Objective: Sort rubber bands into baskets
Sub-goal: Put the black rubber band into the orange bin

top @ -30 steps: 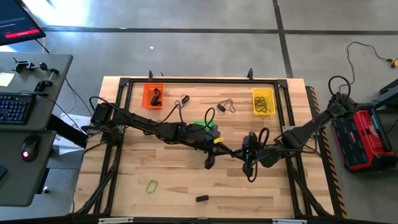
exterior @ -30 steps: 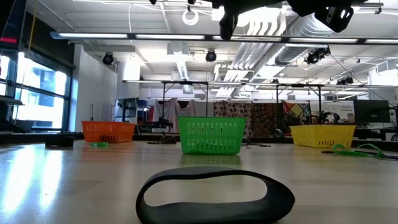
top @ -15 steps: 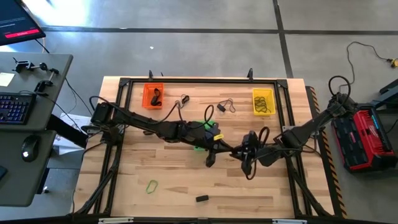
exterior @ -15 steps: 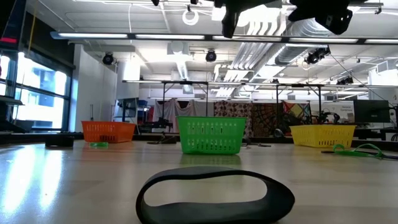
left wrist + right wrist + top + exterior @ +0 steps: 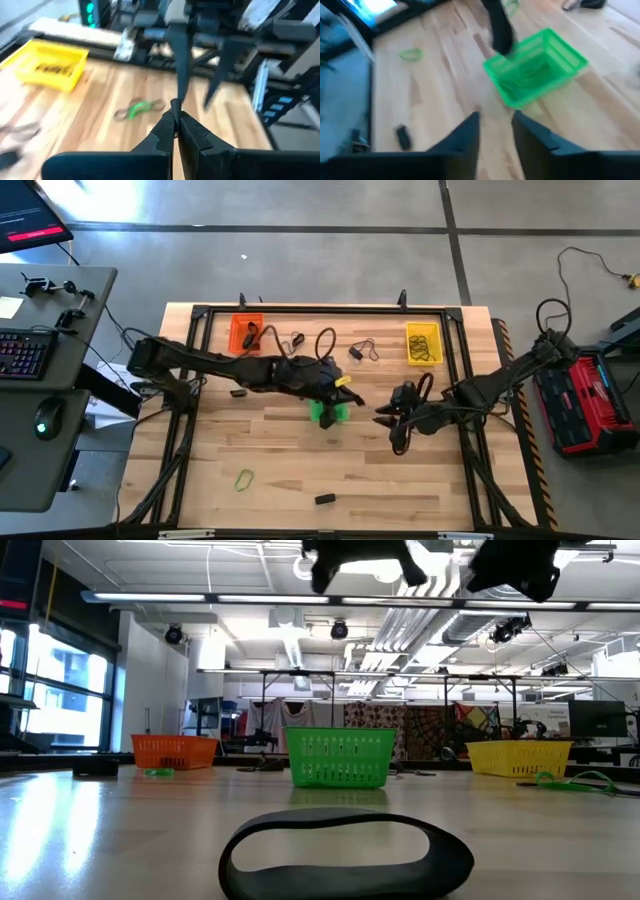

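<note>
The green basket [image 5: 330, 413] stands mid-table, the orange basket [image 5: 246, 333] at the far left and the yellow basket [image 5: 422, 343] at the far right. My left gripper [image 5: 175, 116] is shut and hangs above the green basket's far right part [image 5: 501, 37]. My right gripper [image 5: 495, 122] is open in the air just right of that basket [image 5: 384, 421], with nothing between its fingers. Loose rubber bands lie on the wood: a green one [image 5: 244, 478], a black one [image 5: 324, 499], and dark ones [image 5: 362, 350] near the far edge. My left gripper is shut with its fingers pressed together. Whether a rubber band is pinched between them I cannot tell; none shows in any view.
A black frame [image 5: 330, 310] runs round the tabletop. Another green band [image 5: 137, 109] lies toward the table's right side. A desk with a keyboard [image 5: 22, 352] stands left of the table, and a red case [image 5: 590, 402] to its right. Bare wood lies along the near edge.
My left gripper has risen and gone toward the table's far edge, tipping its fingers upward, and now leaves the green basket's near part uncovered. The basket has stayed where it was.
</note>
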{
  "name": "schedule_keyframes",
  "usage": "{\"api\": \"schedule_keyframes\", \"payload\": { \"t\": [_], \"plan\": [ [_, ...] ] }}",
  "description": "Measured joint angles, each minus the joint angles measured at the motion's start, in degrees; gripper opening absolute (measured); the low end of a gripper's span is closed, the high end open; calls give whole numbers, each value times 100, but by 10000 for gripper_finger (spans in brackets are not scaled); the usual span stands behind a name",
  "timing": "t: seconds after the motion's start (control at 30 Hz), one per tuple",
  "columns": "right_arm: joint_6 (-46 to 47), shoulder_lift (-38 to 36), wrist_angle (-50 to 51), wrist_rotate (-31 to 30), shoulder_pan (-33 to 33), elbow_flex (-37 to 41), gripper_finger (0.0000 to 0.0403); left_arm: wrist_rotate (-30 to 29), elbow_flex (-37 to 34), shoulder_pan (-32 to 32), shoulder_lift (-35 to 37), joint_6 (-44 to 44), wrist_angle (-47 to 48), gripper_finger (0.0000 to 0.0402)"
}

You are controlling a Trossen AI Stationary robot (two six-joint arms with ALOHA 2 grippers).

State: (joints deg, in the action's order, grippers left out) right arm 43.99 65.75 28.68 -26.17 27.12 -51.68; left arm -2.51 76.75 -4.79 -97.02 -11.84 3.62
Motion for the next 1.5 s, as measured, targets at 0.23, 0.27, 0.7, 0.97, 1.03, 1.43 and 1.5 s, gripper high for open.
{"api": "schedule_keyframes", "payload": {
  "t": [0.23,0.27,0.7,0.97,1.03,1.43,1.5],
  "plan": [
    [-1079,-60,649,448,-660,0,16,-807,0,291,467,-465,1198,0],
    [-1258,-60,654,639,-815,0,19,-900,0,347,523,-610,1361,0],
    [-3643,-49,57,2330,-2652,0,1,-1267,-4,1288,1304,-1927,3492,0],
    [-4290,-12,-145,2796,-3364,0,0,-1324,-4,2076,1710,-2923,5747,0],
    [-4222,-12,-145,2792,-3443,0,0,-1317,-4,2321,1749,-2800,6137,0],
    [-3212,219,-648,2487,-3481,0,0,-498,-9,4469,1745,-860,6621,0],
    [-3058,277,-644,2443,-3468,0,0,-277,-9,4795,1735,-594,6587,0]
  ]
}}
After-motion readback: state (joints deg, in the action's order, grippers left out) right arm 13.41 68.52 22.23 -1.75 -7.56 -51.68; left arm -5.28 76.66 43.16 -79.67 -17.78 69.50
